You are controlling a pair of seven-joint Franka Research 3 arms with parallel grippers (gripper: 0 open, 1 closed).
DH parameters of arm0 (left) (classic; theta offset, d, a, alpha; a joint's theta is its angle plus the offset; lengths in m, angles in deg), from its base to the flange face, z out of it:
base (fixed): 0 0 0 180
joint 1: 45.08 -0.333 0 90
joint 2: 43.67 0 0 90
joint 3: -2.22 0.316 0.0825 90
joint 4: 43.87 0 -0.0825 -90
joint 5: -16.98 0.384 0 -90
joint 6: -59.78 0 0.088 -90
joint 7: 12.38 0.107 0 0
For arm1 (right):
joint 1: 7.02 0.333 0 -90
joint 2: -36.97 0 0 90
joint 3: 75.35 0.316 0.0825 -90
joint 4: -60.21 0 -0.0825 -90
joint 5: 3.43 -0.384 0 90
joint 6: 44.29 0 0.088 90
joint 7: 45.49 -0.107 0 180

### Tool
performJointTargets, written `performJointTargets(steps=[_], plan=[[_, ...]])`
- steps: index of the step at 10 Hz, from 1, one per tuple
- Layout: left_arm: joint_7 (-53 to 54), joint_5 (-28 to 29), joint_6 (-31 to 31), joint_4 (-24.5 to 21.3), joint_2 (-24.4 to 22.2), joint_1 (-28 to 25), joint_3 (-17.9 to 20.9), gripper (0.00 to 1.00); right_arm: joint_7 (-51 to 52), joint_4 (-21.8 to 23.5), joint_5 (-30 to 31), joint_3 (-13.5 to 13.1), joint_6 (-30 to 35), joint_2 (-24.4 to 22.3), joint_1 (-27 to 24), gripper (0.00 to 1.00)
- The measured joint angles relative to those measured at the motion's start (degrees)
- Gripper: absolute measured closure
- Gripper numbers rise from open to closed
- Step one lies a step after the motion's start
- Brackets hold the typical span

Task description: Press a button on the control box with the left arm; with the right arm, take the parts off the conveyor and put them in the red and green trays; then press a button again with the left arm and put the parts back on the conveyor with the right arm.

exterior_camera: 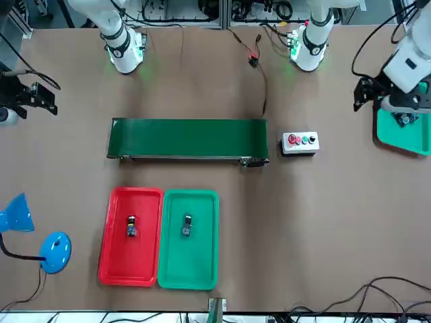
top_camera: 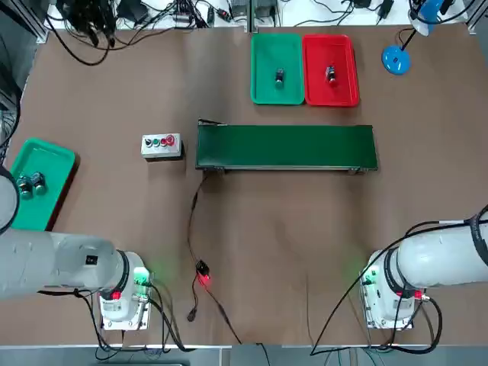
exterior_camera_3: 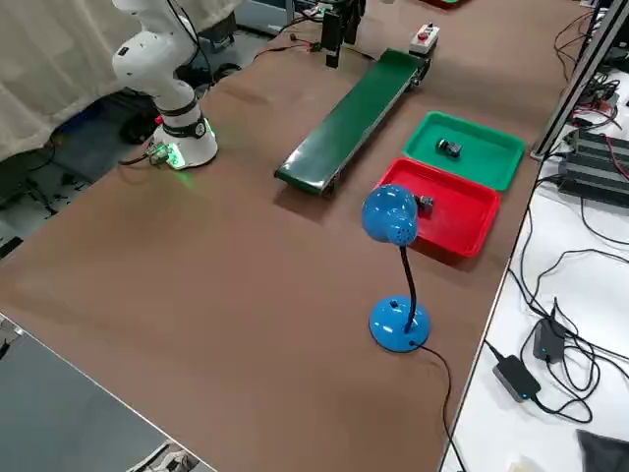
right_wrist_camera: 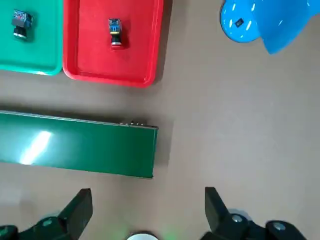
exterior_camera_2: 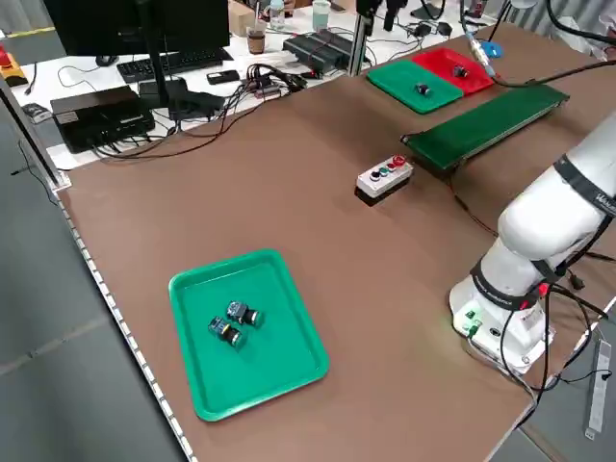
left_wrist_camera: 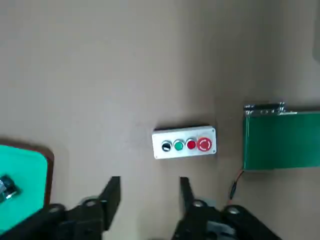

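- In the middle of the brown table lies the long dark-green conveyor belt (top_camera: 286, 146), bare on top, with the small grey control box (top_camera: 162, 146) just off its end on the robot's left; the box carries a black, a green and two red buttons
- Beyond the belt, a green plastic tray (top_camera: 277, 69) and a red plastic tray (top_camera: 330, 70) sit side by side, edges touching
- One small dark metal part (top_camera: 279, 76) rests in the green tray, and a second small part (top_camera: 331, 74) rests in the red one
- The left gripper (left_wrist_camera: 147, 192) hangs above the table, short of the control box and touching nothing; its fingers (left_wrist_camera: 111, 192) are partly drawn in with a gap left between them, and they hold nothing
- The right gripper (right_wrist_camera: 148, 210) hovers over bare table near the belt's end on the robot's right; its jaws stand wide apart and empty
- At the table's far left edge a second green tray (top_camera: 40, 184) holds two small cylindrical parts (top_camera: 30, 184) lying close together
- A blue desk lamp (top_camera: 396, 59) stands on its round base beyond the red tray, near the table's corner
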Motion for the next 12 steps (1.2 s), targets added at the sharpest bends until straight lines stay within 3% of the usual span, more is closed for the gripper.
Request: performJointTargets(steps=[3, 7, 12], plan=[[-0.09, -0.34, -7.7, -10.99, -3.66, 0.04, -1.69, 0.99, 1.76, -0.01, 0.03, -0.3, -0.01, -0.09, -0.56, 0.01], [-1.81, -0.37, -22.86, -29.15, -7.33, 0.05, -4.73, 0.99, 1.83, -0.01, 0.03, -0.02, -0.01, -0.13, -0.45, 0.01], [-6.21, -0.37, -36.1, -38.78, -3.34, 0.07, -7.41, 0.99, 1.84, -0.02, 0.03, 0.25, -0.01, -0.16, -0.41, 0.01]])
